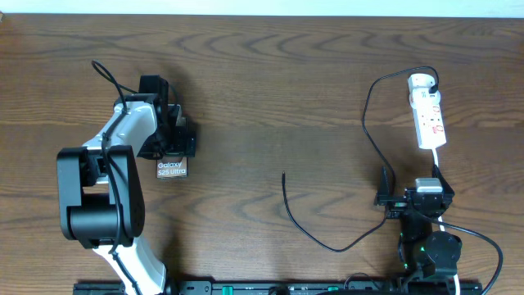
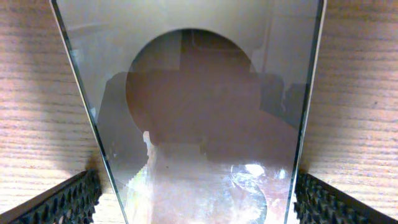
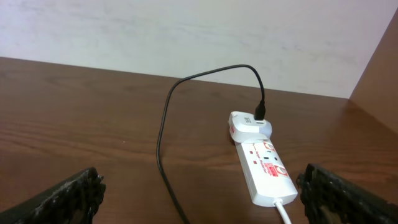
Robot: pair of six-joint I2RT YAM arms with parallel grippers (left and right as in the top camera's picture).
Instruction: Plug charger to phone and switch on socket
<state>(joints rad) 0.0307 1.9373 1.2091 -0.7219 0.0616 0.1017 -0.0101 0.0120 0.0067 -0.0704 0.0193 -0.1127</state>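
Charger (image 1: 285,187): thin, limp, light cable. Its far end is plugged in at the socket (image 1: 427,115); its small free plug lies on the counter (image 1: 262,82), well left of the socket, towards the phone (image 1: 172,169). It will likely flop and twist, so pinch just behind the plug. Left claw (image 2: 199,205): jaws wide, astride the phone, far left of the socket, no squeeze evident. Right claw (image 3: 199,193): spread, empty, close on the socket's robot side.
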